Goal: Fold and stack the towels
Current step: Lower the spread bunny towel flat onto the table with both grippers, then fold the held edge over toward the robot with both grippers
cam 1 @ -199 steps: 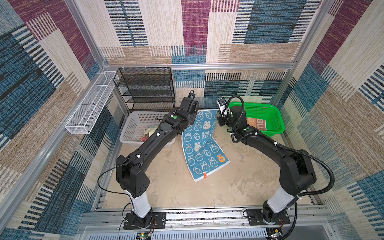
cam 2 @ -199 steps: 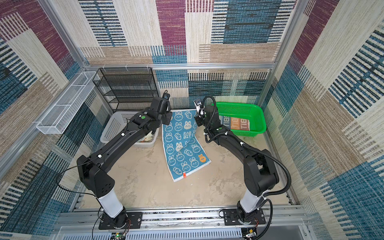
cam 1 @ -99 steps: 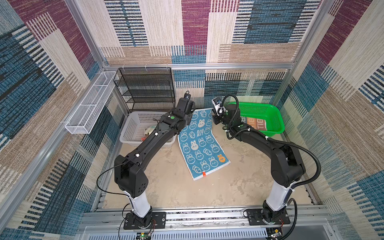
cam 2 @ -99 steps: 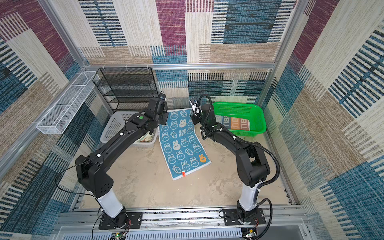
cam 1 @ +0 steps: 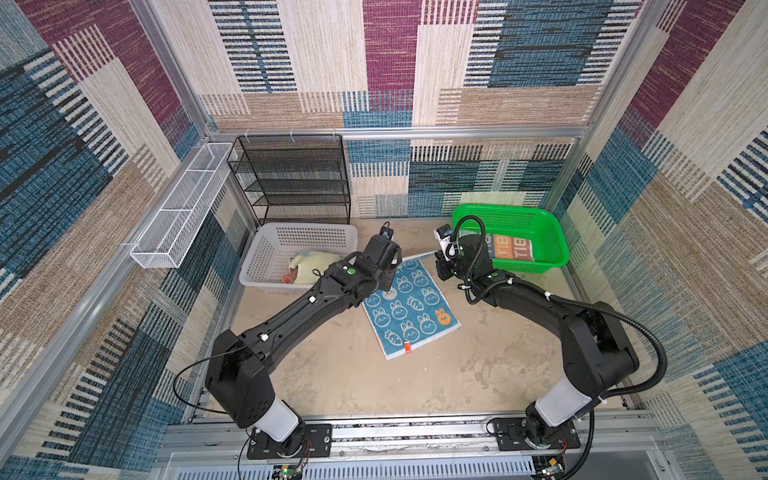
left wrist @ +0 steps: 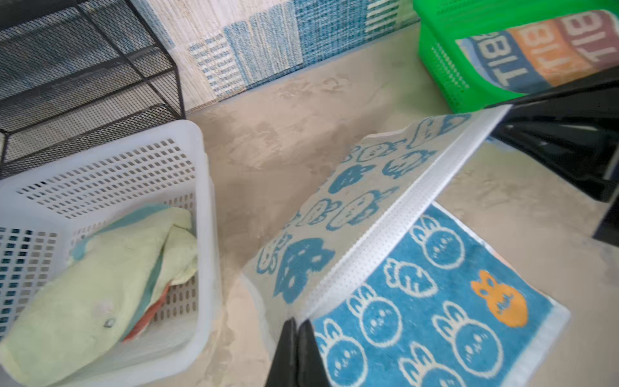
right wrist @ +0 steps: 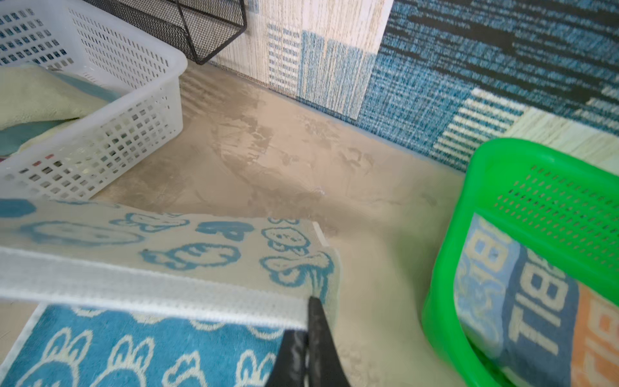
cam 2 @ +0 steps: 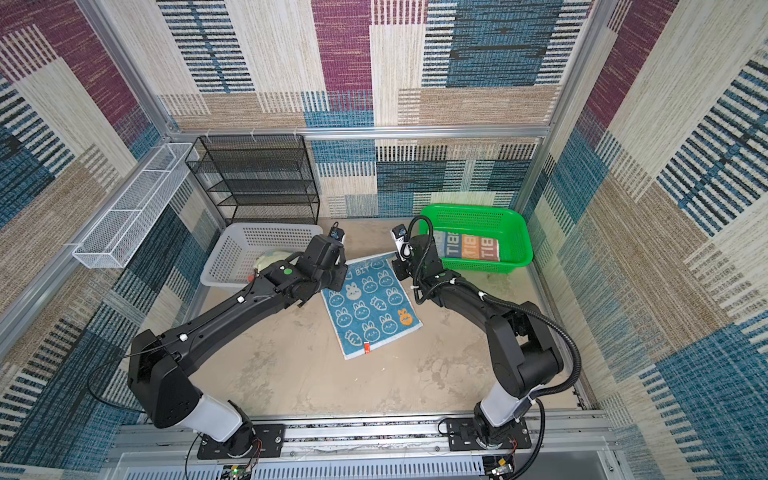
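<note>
My left claw (left wrist: 296,330) and right claw (right wrist: 310,318) each pinch shut on a far corner of the blue rabbit-patterned terry towel (cam 1: 409,307). Its near half lies flat on the tabletop (cam 1: 353,374), long axis running from both claws toward the front, the way I judge the fold must travel.
</note>
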Available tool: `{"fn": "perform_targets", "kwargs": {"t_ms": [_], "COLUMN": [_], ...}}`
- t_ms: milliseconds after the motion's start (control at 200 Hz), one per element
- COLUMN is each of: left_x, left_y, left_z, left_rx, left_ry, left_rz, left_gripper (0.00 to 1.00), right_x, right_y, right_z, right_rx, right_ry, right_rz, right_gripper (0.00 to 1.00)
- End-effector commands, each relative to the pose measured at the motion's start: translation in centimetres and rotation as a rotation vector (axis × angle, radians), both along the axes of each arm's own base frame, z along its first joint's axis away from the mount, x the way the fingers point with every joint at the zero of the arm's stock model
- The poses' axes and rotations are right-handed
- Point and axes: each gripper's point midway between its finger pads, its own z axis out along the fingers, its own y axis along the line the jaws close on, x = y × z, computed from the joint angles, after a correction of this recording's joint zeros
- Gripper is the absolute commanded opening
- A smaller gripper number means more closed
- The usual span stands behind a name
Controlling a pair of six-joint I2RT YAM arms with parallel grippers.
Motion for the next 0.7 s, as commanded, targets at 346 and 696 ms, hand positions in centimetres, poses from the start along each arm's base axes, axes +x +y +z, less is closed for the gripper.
{"fn": "perform_targets", "kwargs": {"t_ms": [346, 696], "left_x": [-7.9, -10.7], "left_y": [-0.3, -1.0], "left_z": [-6.1, -11.0], "left_rx": [-0.023, 0.014], "left_ry": [0.223, 0.334], "left_rz": [0.060, 0.088], "left_gripper": [0.00, 0.00], "right_x": [-8.0, -11.7], "right_y": [-4.3, -4.6], "right_z": [-7.1, -10.0], "right_rx": [0.124, 0.161], "right_ry": [0.322, 0.446], "right_rz": [-0.212, -0.227], "right_gripper": [0.00, 0.00]}}
